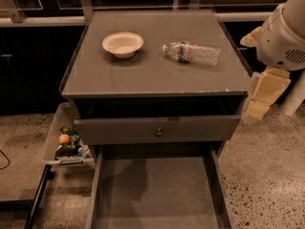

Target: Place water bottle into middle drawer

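Observation:
The water bottle [191,53] lies on its side on the grey cabinet top, white cap pointing left, to the right of a cream bowl [123,44]. The middle drawer [157,190] is pulled out wide at the bottom of the view, and its flat grey floor is bare. My gripper [262,97] hangs from the white arm off the cabinet's right edge, level with the cabinet's front corner. It is below and to the right of the bottle and holds nothing that shows.
The drawer with a small round knob [158,132] stands slightly open above the middle drawer. A clear bin of toys [66,142] sits left of the cabinet on the speckled floor. A dark wall and a rail run behind.

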You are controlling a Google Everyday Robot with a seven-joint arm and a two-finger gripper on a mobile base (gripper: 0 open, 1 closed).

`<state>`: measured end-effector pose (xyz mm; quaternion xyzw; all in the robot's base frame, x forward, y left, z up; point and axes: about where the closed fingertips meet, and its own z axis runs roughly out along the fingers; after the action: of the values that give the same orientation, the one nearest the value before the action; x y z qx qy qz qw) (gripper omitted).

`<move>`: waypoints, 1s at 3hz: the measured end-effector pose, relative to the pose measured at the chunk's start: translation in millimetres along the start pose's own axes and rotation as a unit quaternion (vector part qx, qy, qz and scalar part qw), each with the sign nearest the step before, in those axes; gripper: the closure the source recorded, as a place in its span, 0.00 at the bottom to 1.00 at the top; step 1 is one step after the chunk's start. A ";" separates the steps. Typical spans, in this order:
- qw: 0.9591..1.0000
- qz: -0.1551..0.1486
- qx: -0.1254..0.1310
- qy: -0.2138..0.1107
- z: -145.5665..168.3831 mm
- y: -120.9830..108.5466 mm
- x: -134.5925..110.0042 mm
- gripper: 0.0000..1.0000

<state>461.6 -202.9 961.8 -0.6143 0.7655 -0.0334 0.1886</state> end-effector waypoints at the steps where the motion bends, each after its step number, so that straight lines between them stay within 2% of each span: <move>1: 0.998 -0.026 0.032 -0.046 19.1 -23.4 -10.6 0.00; 2: 0.994 -0.042 0.052 -0.081 41.2 -50.3 -16.8 0.00; 3: 0.994 -0.042 0.052 -0.081 41.3 -50.4 -16.8 0.00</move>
<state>524.9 -191.7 942.0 -0.6362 0.7184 -0.0312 0.2797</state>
